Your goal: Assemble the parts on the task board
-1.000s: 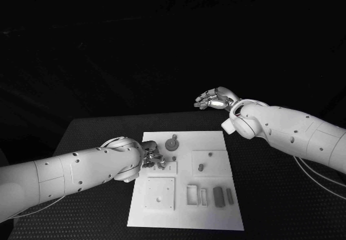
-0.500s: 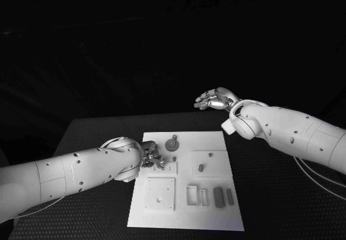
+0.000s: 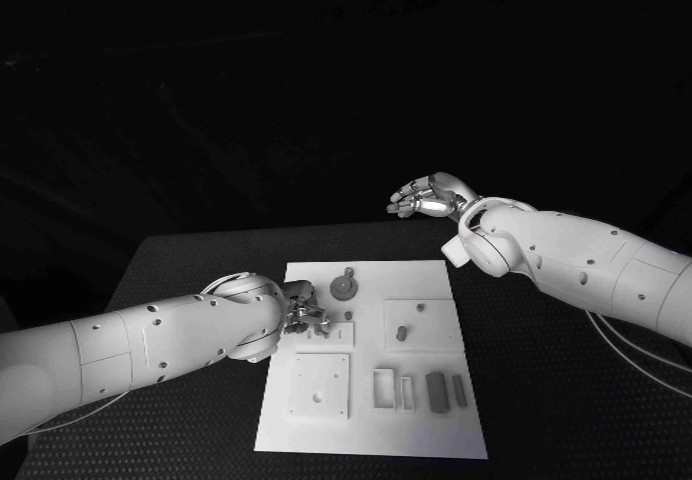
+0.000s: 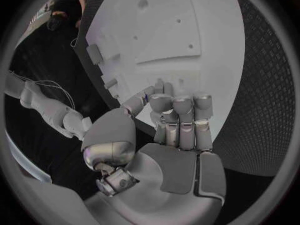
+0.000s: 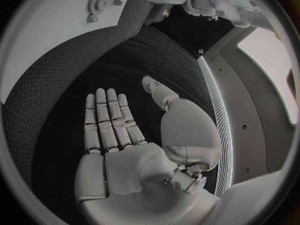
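The white task board [image 3: 378, 425] lies in the middle of the black table. Grey parts on it include a gear [image 3: 345, 288], a square plate with a peg [image 3: 420, 325], a larger square plate [image 3: 319, 386], a frame [image 3: 385, 390] and two bars [image 3: 447, 392]. My left hand [image 3: 303, 315] rests over the board's left edge by a small plate [image 3: 332, 338]. Its fingers [image 4: 181, 117] are curled in, and the thumb pinches what looks like a small dark part [image 4: 150, 97] against a fingertip. My right hand [image 3: 428, 197] hovers beyond the board's far right corner, fingers [image 5: 106, 117] spread and holding nothing.
The right wrist view shows the board [image 5: 56, 30] with the gear [image 5: 97, 4], and black mat [image 5: 125, 60] between that hand and the board. Dark mat borders the board on both sides [image 3: 577, 400]. My left forearm [image 3: 130, 350] crosses the table's left part.
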### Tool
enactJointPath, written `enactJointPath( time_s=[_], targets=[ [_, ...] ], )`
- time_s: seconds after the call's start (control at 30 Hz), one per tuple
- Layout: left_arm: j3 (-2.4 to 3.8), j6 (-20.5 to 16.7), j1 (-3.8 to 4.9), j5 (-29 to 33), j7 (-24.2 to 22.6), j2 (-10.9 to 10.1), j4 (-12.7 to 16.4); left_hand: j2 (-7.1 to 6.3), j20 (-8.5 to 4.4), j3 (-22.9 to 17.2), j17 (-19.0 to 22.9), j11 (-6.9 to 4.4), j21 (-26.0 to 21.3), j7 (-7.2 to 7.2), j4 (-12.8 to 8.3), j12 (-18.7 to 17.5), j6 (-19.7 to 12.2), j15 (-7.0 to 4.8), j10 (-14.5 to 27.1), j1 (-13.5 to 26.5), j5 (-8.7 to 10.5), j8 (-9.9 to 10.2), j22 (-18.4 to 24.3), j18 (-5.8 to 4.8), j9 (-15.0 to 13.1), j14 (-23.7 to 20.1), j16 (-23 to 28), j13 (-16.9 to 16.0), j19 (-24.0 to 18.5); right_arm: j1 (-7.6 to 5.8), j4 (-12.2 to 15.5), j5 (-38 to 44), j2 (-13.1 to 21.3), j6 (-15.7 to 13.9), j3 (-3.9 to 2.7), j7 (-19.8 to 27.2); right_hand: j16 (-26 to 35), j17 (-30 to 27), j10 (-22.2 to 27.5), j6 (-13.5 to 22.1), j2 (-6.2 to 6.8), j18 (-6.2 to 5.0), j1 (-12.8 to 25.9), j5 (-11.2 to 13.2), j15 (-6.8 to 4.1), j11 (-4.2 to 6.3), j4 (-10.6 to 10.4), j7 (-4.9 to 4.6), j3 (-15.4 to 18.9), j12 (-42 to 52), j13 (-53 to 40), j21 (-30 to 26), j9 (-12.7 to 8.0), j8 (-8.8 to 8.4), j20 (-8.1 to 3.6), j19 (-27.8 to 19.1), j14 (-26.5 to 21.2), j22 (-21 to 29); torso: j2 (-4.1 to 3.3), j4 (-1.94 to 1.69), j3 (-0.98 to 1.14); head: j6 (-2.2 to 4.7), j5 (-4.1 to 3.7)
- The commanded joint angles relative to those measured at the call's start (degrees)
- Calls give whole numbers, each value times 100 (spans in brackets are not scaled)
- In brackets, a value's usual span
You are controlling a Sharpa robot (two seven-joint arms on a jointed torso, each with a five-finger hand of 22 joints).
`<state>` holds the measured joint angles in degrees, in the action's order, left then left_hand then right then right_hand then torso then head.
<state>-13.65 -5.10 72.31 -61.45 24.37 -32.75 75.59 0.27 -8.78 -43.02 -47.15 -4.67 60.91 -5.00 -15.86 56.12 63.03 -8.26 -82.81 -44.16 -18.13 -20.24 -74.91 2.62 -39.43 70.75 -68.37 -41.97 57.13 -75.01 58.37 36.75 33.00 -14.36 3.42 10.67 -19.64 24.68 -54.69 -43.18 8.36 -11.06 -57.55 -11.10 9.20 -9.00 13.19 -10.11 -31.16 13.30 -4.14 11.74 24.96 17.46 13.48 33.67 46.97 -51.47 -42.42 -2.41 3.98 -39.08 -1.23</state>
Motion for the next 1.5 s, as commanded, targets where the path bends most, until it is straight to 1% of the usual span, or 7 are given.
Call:
enactJointPath(
  time_s=[0.03,0.13,0.23,0.37,1.2,1.27,1.5],
  targets=[
    [-4,100,-13,-17,-41,33,35,39,-663,-19,7,-241,-18,575,11,20,825,-250,187,9,-21,-28,-78,76,-9,220,-25,8,-6,5,13,-2,-11,79,-1,65,36,-9,-44,-9,-30,-64,-17,-34,28,6,-5,-15,26,-35,10,-23,-6,20,19,-12,-10,-8,1,1,2,-3,-1],
    [-4,92,-15,-14,-41,40,53,39,-663,-19,9,-242,-18,575,12,20,825,-250,187,9,-19,-29,-78,76,-10,220,-26,9,-6,6,14,-2,-11,83,-1,61,37,-11,-45,-9,-30,-64,-18,-35,27,8,-5,-14,27,-38,11,-25,-7,20,19,-13,-12,-8,-1,1,3,14,13],
    [-4,95,-16,-13,-39,37,58,39,-663,-19,10,-242,-18,575,12,21,826,-250,187,9,-17,-30,-78,76,-10,220,-27,9,-7,9,4,-2,-16,86,-1,60,37,-14,-46,-8,-29,-63,-15,-36,27,8,-7,-15,30,-41,12,-28,-9,20,20,-15,-13,-9,-2,0,1,34,-10],
    [-4,104,-18,-13,-42,34,41,36,-663,-20,14,-243,-18,576,12,22,825,-250,187,7,-8,-31,-79,76,-10,219,-30,11,-7,10,5,-2,-13,91,-1,57,39,-18,-47,-6,-30,-61,-11,-40,27,10,-10,-15,33,-46,14,-33,-11,19,20,-17,-16,-10,4,4,3,19,27],
    [-4,143,-23,-35,-18,11,17,37,-664,-27,30,-244,-18,577,16,25,820,-248,189,-3,14,-36,-81,78,-11,213,-39,19,-10,18,10,-2,-11,105,-1,60,40,-33,-52,-5,-38,-60,-7,-50,28,12,-16,-13,42,-65,19,-47,-20,20,20,-21,-22,-16,1,-1,1,-10,38],
    [-4,140,-27,-36,-10,20,10,39,-664,-28,31,-244,-18,577,17,26,820,-248,189,-4,16,-36,-81,78,-11,212,-40,19,-10,19,13,-2,-10,105,-1,60,40,-34,-53,-5,-38,-60,-7,-51,28,12,-16,-13,43,-66,19,-48,-20,20,20,-21,-23,-16,-1,2,0,-10,56],
    [-4,184,-59,-35,-12,41,4,40,-663,-28,36,-244,-18,577,18,26,818,-248,190,-5,21,-37,-82,78,-11,210,-42,22,-11,19,16,-2,-5,112,-1,56,40,-37,-55,-5,-38,-59,-8,-51,29,11,-16,-13,45,-70,20,-51,-22,20,20,-22,-24,-17,-4,4,-2,-22,46]
  ],
)
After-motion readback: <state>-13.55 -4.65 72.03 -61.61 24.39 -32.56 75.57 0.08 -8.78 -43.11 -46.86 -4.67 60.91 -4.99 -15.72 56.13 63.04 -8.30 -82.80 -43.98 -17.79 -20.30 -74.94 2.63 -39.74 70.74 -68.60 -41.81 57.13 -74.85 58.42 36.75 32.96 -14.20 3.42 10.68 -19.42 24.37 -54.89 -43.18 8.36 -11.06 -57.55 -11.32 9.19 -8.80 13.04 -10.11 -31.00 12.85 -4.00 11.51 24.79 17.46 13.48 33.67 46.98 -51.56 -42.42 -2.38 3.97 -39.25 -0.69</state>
